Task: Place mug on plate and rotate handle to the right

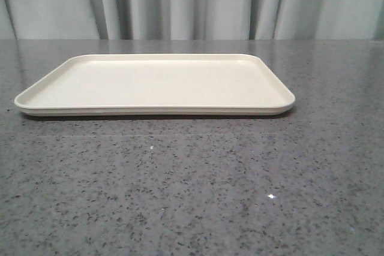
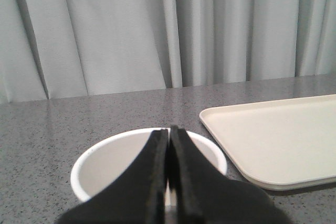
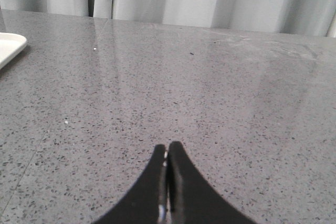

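Note:
The white mug point(image 2: 113, 163) stands on the grey table, to the left of the plate. I see only its open rim and inside from above; its handle and printed face are hidden. My left gripper point(image 2: 169, 129) is shut, its black fingers pressed together over the mug's opening, and I see nothing held between them. The cream rectangular plate point(image 1: 156, 82) lies empty in the middle of the table; it also shows in the left wrist view point(image 2: 278, 135). My right gripper point(image 3: 167, 148) is shut and empty over bare table to the right of the plate point(image 3: 9, 45). Neither gripper nor the mug shows in the front view.
A grey speckled stone tabletop point(image 1: 192, 196) runs under everything. Pale grey curtains point(image 1: 192, 4) hang along the table's far edge.

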